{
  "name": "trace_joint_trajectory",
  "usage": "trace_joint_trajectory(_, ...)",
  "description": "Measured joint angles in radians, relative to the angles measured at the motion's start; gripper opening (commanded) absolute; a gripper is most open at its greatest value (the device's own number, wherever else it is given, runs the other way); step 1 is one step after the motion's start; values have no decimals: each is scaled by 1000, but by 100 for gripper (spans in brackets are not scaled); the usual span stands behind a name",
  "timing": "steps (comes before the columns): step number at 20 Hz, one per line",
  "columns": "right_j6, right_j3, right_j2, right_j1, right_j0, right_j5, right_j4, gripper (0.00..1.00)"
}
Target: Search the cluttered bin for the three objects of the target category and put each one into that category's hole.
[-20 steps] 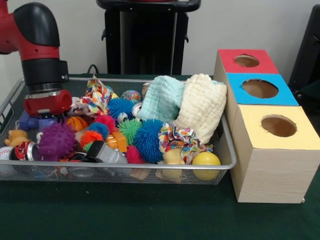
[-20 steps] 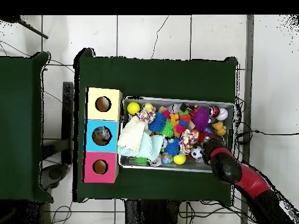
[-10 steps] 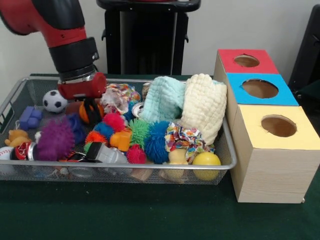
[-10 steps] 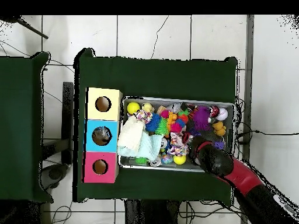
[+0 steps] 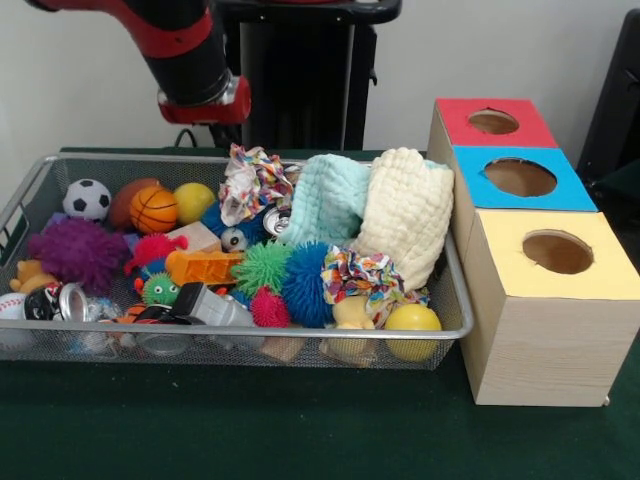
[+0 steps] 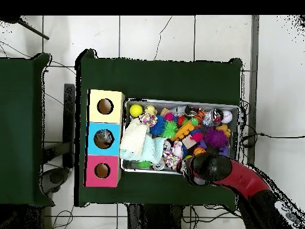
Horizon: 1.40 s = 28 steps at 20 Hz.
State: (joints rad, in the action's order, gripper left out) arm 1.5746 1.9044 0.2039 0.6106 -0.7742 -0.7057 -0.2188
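Note:
The wire mesh bin is packed with toys and cloths. My gripper hangs above the bin's back edge, left of centre, clear of the toys; its tips do not show. From overhead, the arm's end covers the bin's lower edge. Under and right of it a multicoloured scrunchie lies on the pile, and a second scrunchie lies near the front. Mint and cream cloths lean at the right. The three holed boxes stand beside the bin: red, blue, yellow.
In the bin's left part lie a soccer ball, a basketball, a yellow ball and a purple spiky ball. Blue and green spiky balls sit in the middle. Another yellow ball rests at the front right.
My arm has lifted out of the bin and swung rightward in the front view. The toys on the left have been stirred; the scrunchie and purple ball lie in new places.

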Motion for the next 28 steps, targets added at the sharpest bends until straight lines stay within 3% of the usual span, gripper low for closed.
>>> trace_joint_trajectory(5, 0, 1, -42, 46, 25, -95, 0, 0)
trace_joint_trajectory(14, 0, 1, -89, 66, 48, -92, 15, 0)
trace_joint_trajectory(19, 0, 30, -55, 51, -1, 77, 84, 0)
trace_joint_trajectory(20, 0, 47, -32, 40, -31, 160, 110, 0)
trace_joint_trajectory(21, 0, 78, 10, 13, -90, 321, 149, 100)
trace_joint_trajectory(28, 0, 138, 88, -35, -182, 538, 192, 100)
